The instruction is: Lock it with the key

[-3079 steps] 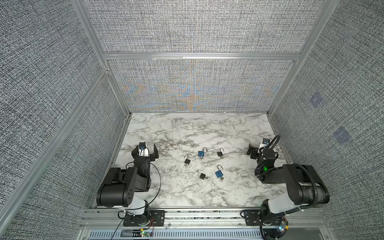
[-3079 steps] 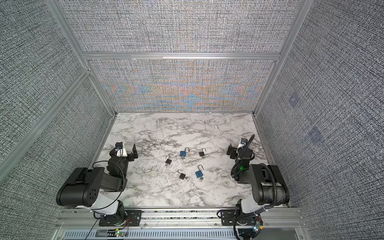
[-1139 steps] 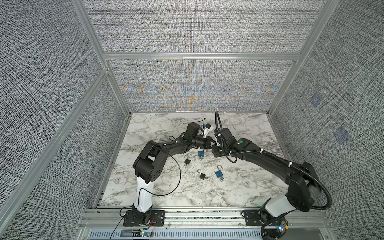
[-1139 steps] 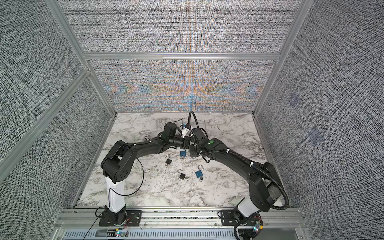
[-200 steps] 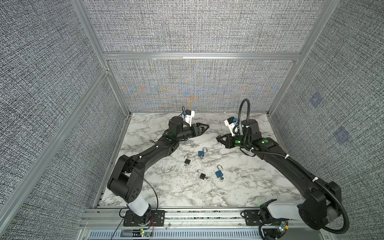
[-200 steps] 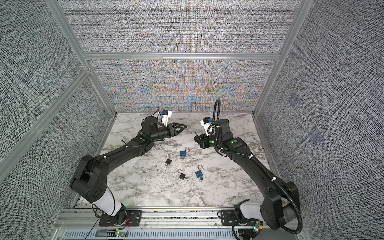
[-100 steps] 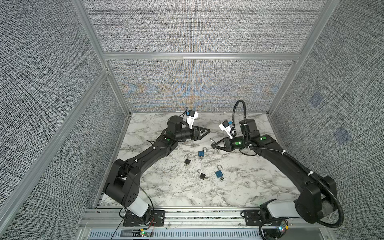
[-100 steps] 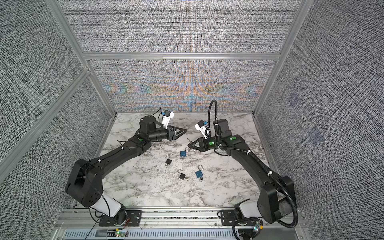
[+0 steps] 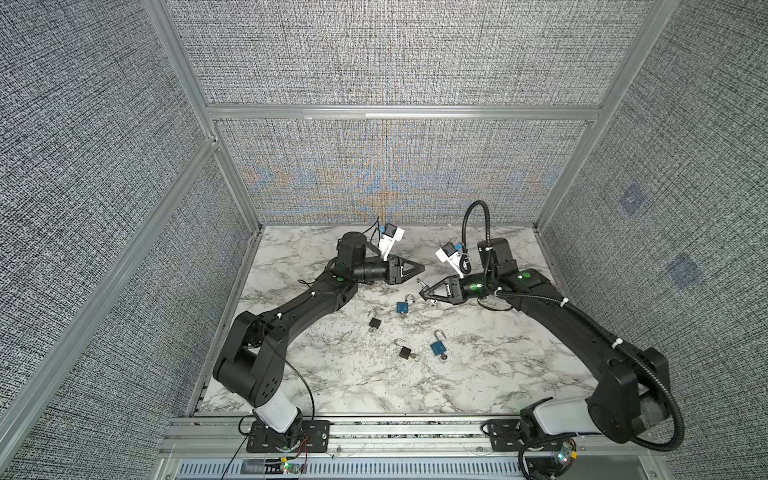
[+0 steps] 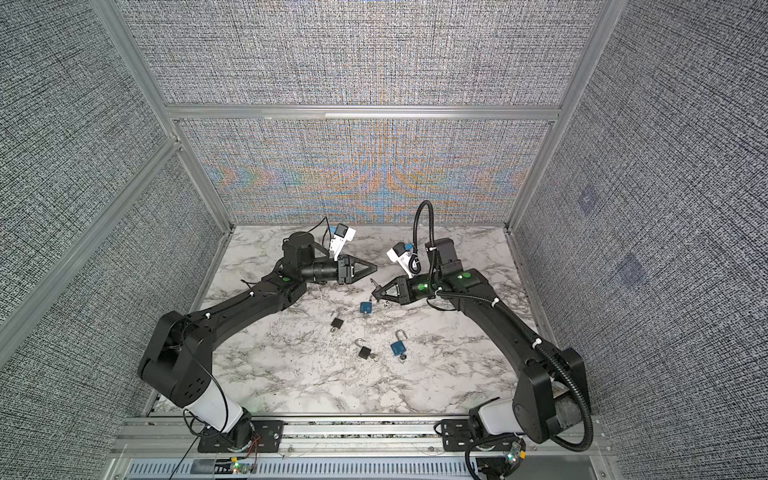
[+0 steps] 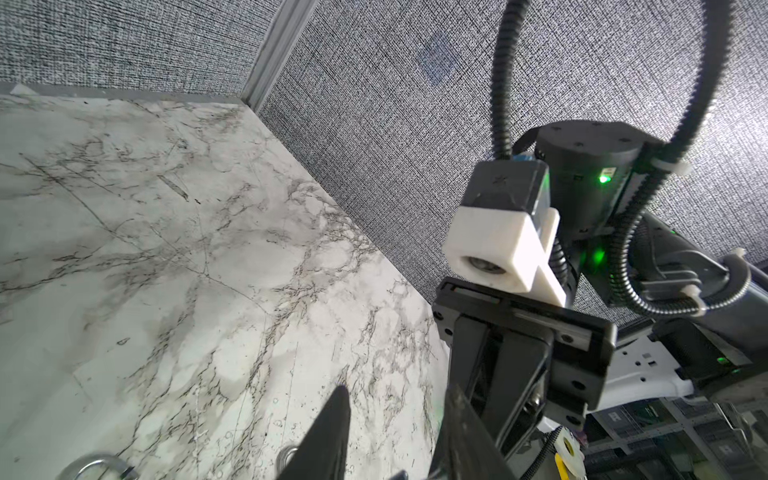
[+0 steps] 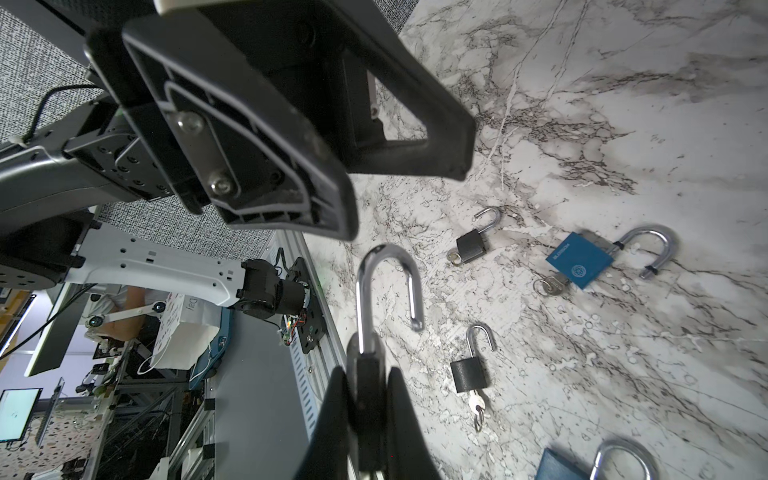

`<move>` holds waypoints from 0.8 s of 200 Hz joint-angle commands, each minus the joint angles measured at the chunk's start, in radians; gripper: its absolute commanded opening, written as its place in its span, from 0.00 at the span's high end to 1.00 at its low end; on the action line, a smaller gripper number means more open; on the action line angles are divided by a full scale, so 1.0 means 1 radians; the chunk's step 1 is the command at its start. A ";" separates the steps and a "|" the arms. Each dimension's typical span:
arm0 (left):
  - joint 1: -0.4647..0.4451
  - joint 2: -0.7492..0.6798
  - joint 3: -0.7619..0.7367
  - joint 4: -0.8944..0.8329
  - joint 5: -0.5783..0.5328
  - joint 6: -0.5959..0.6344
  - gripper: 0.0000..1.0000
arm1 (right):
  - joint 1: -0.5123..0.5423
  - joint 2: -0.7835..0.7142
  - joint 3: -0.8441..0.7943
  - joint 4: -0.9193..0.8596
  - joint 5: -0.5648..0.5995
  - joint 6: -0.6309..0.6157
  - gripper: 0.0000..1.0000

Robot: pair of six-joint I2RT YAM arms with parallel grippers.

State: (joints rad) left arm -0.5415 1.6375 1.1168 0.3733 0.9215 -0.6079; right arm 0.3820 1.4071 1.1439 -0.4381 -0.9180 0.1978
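My right gripper (image 12: 368, 370) is shut on the body of a small black padlock (image 12: 368, 399), held above the marble. Its silver shackle (image 12: 386, 282) stands open and points at my left gripper (image 12: 405, 195). That lock's key is hidden by my fingers. In both top views the two grippers face each other tip to tip over the back middle of the table, the left gripper (image 9: 419, 269) a little above and behind the right gripper (image 9: 422, 291). In the left wrist view the left gripper (image 11: 397, 390) has its jaws apart with nothing held between them.
On the marble table (image 9: 332, 386) lie other open padlocks: a blue one (image 9: 402, 306) just below the grippers, a black one (image 9: 375, 323), another black one (image 9: 404, 351) and a second blue one (image 9: 436, 348). Keys sit in several (image 12: 478, 405). Fabric walls close three sides.
Both grippers have come toward each other over the back middle. The right one rose with the padlock. The left gripper's jaws have narrowed.
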 commanded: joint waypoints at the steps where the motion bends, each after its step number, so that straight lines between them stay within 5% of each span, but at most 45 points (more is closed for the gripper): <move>1: 0.000 -0.006 -0.005 0.037 0.050 0.001 0.60 | -0.003 0.006 0.006 0.017 -0.040 0.000 1.00; 160: 0.000 -0.032 -0.040 -0.016 0.039 0.042 0.75 | -0.011 0.026 0.031 -0.019 -0.048 -0.018 1.00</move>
State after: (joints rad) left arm -0.5415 1.6135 1.0794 0.3637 0.9672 -0.5854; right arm 0.3717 1.4330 1.1690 -0.4572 -0.9497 0.1959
